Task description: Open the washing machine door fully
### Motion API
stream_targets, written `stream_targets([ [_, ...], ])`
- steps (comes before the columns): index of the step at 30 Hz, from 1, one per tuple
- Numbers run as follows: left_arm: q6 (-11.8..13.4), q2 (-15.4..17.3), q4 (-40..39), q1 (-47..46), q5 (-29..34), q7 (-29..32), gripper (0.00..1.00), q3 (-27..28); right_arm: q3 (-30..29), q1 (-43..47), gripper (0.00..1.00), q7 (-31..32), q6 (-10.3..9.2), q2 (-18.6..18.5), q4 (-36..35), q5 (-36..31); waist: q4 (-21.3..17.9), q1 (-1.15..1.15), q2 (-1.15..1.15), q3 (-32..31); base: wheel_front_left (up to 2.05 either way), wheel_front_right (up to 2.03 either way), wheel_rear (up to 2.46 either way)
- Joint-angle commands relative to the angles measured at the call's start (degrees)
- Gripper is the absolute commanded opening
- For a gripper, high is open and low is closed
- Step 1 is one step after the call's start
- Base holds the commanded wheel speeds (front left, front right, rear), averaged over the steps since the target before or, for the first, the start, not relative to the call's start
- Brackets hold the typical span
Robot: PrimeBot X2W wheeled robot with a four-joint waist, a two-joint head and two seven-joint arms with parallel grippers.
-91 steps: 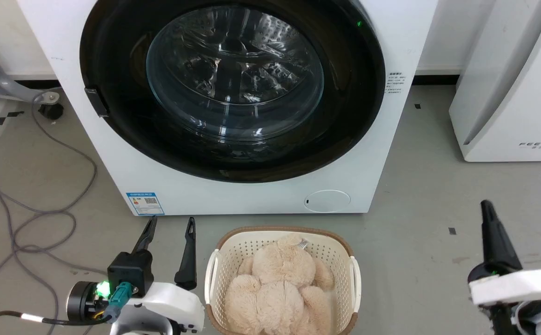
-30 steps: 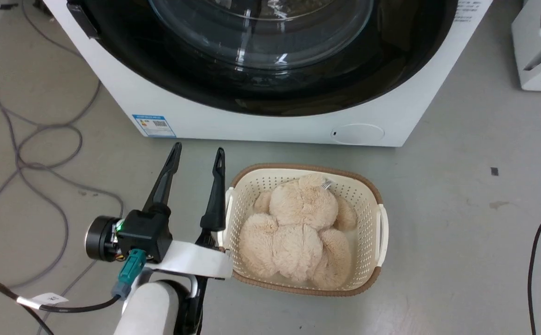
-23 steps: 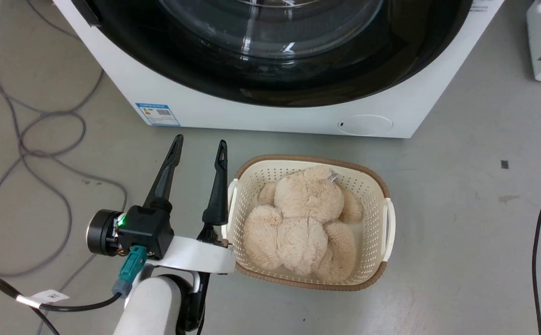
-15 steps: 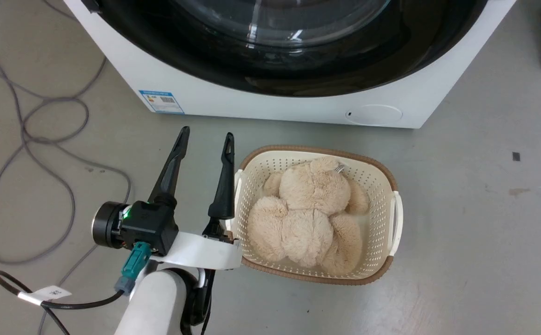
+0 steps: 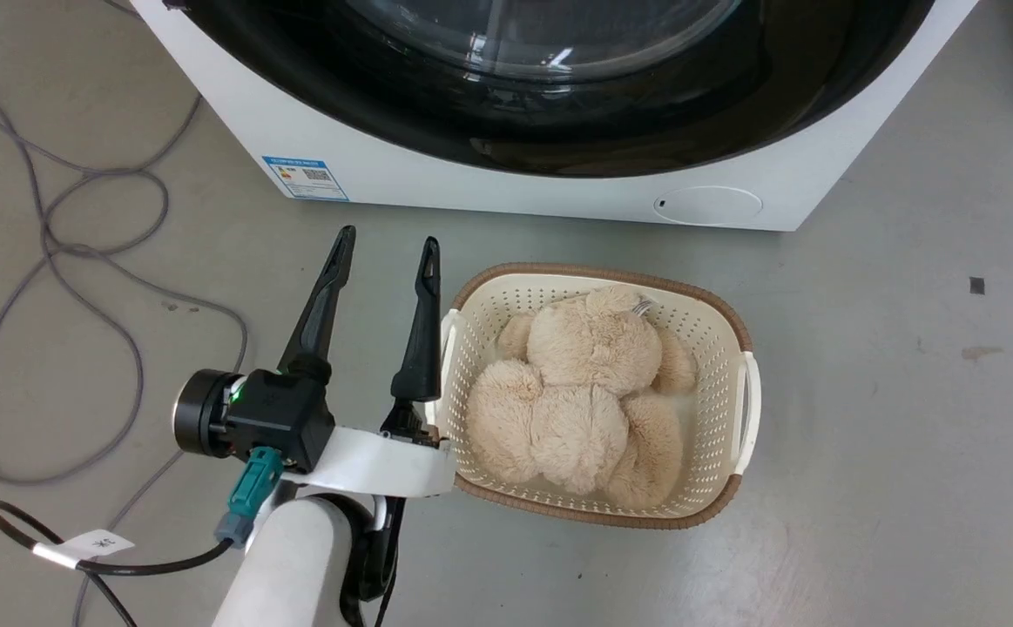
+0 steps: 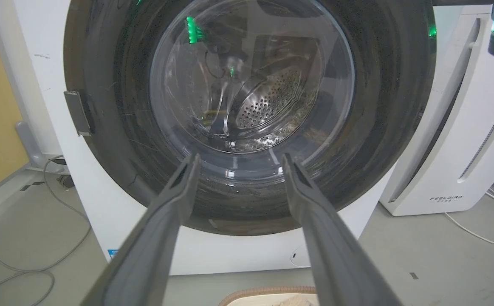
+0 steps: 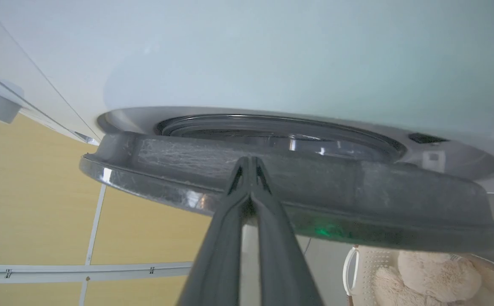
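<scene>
Door (image 7: 378, 191) ajar; R claw (image 7: 250, 160) at rim

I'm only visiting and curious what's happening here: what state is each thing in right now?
Washing machine door: slightly ajar, not fully open.
Left tool: open, holding nothing.
Right tool: shut, tips at the door's rim.
Basket: upright on the floor, holding a toy.
Plush toy: lying in the basket.
Round flap: shut.
</scene>
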Motion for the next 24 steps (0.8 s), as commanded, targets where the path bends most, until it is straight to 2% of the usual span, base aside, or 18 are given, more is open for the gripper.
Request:
stream_targets([
  [1, 0.1, 0.1, 0.2, -0.7, -0.2, -0.3, 1.0, -0.1, 0.3, 1.0, 0.0, 1.2, 0.06, 0.9, 0.2, 0.2, -0.1, 0.0, 0.0, -0.1, 0.0, 0.0, 0.0],
  [6, 0.2, 0.1, 0.5, -0.5, -0.1, -0.3, 1.0, -0.3, 1.4, 1.6, 0.0, -2.5, 0.06, 1.1, -0.8, -1.6, -0.3, 0.0, 0.0, -0.4, 0.0, 0.0, 0.0],
  [8, 0.2, 0.1, 0.6, -0.5, -0.2, -0.3, 1.0, -0.4, 0.4, 2.8, 0.0, 0.0, 0.06, 1.3, -2.1, -0.1, -0.3, 0.0, 0.0, -0.5, 0.0, 0.0, 0.0],
  [18, 0.3, 0.1, 1.2, -0.5, -0.5, -0.3, 1.0, -1.0, -0.2, 6.0, 0.0, 1.2, 0.06, 0.8, -4.9, 0.7, 0.1, 0.0, 0.0, -1.5, 0.0, 0.0, 0.0],
  [24, 0.1, 0.1, 2.7, 0.9, -0.8, -0.3, 1.0, -1.4, -0.2, 10.9, 0.0, 3.1, 0.06, 0.7, -7.1, 1.6, 0.9, 0.0, 0.0, -4.9, 0.0, 0.0, 0.0],
])
